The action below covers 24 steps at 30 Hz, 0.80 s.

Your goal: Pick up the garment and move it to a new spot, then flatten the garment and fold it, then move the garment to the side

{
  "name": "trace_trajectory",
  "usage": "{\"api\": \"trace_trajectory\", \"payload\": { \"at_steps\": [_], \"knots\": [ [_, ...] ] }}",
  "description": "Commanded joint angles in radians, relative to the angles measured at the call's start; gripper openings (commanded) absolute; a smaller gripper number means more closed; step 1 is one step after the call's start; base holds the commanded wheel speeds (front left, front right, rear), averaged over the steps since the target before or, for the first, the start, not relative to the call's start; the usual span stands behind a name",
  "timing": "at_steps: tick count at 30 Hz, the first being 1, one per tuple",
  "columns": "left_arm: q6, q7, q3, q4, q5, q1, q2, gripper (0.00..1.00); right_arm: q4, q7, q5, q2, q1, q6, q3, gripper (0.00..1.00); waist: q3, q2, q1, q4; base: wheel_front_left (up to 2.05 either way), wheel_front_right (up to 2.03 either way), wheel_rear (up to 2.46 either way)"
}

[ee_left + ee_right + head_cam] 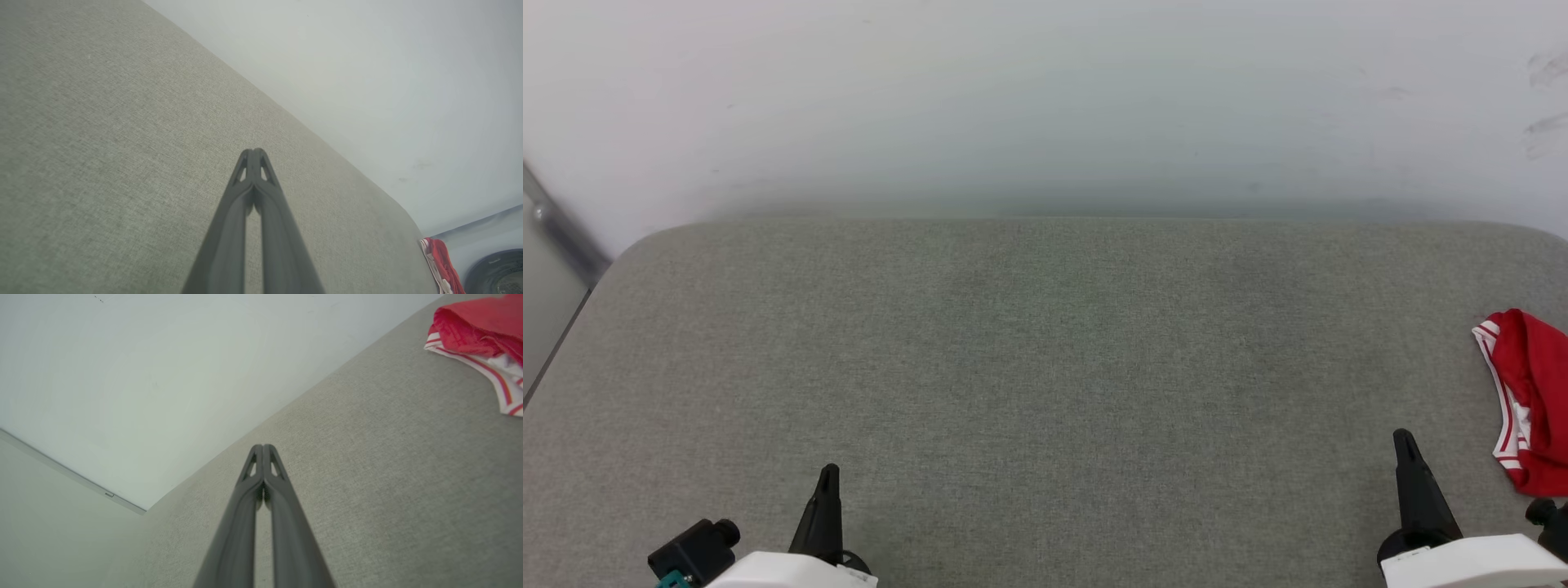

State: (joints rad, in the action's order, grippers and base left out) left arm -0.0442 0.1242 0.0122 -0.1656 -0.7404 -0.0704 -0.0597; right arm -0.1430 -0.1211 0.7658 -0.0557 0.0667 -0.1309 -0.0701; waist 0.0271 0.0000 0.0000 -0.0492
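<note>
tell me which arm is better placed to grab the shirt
Right, most likely. The shirt lies bunched on the cushion just beside the right arm; the left arm is far across it. Both jaws are shut and need opening first.

garment [1534, 384]: red, white striped trim | table [1045, 367]: grey-green weave | fingers [253, 157]: dark

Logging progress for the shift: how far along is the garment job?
Done: nothing visibly; the garment lies bunched at the right edge of the grey surface. In hand: nothing; left gripper and right gripper are shut, empty. Left: pick up, flatten, fold, set aside.
</note>
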Motion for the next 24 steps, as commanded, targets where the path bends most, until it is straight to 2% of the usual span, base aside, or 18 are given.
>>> {"api": "trace_trajectory", "payload": {
  "at_steps": [1,24],
  "knots": [
    [-0.007,-0.006,-0.008,0.008,-0.033,0.033,-0.007,0.00,0.007,0.007,0.031,-0.007,-0.030,0.000,-0.002,0.00,0.000,0.0000,0.0000,0.001,0.00,0.00,0.00],
    [-0.037,-0.080,-0.040,-0.021,-0.338,0.087,-0.010,0.00,-0.031,0.084,0.324,-0.008,-0.085,0.000,-0.011,0.00,-0.008,0.0000,0.0000,0.014,0.00,0.00,0.00]
  ]
}}
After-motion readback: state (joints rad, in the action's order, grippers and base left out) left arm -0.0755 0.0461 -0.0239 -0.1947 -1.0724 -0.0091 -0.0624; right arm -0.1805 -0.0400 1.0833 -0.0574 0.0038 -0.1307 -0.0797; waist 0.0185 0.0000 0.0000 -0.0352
